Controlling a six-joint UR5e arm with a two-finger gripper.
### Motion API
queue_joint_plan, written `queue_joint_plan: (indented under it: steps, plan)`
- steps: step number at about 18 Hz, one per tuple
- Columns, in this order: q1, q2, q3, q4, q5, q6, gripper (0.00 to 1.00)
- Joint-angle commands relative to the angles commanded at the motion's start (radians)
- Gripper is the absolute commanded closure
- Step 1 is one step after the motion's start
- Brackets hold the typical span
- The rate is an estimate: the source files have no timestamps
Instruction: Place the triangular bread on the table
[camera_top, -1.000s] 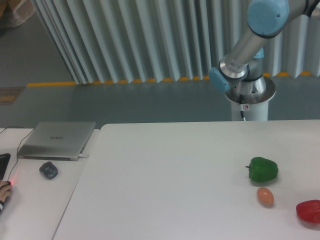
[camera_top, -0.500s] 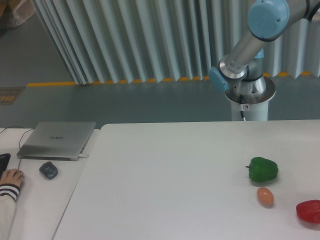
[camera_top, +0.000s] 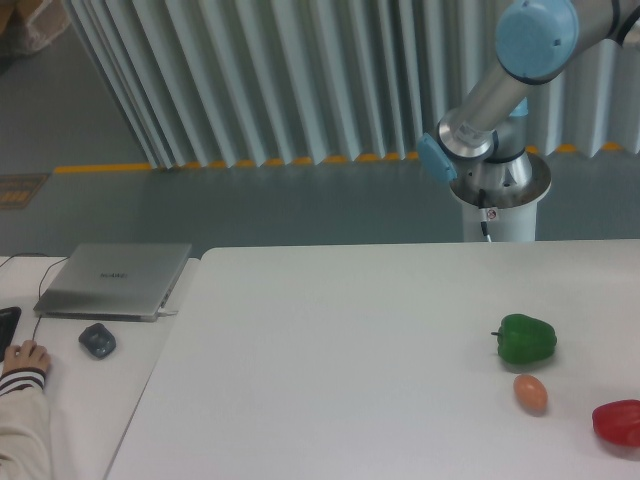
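Observation:
The triangular bread is out of view. The table (camera_top: 330, 350) is a large white top filling the lower middle and right of the camera view. Only the arm's upper links (camera_top: 500, 90) and its base (camera_top: 497, 195) show behind the table's far edge; the arm runs out of frame at the top right. The gripper is not in view.
On the table's right side lie a green pepper (camera_top: 526, 338), a small orange-pink egg-shaped item (camera_top: 531, 393) and a red pepper (camera_top: 618, 422) at the frame edge. A side desk at left holds a silver laptop (camera_top: 114, 279) and a dark mouse (camera_top: 97, 340). A person's hand (camera_top: 24, 358) rests there.
The person's hand and sleeve at the far left have come further into view on the side desk. The arm's visible links have barely shifted.

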Motion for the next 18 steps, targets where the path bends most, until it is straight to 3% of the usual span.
queue_joint_plan:
  steps: [4, 7, 12, 15, 18]
  plan:
    - [0.051, 0.066, -0.006, -0.023, -0.118, -0.101, 1.0]
    - [0.048, 0.129, -0.04, -0.046, -0.181, -0.205, 1.0]
    - [-0.11, 0.27, -0.15, -0.052, -0.166, -0.443, 1.0]
    - [-0.243, 0.302, -0.184, -0.093, 0.008, -0.445, 1.0]
    - [-0.342, 0.321, -0.199, -0.187, 0.264, -0.387, 1.0]
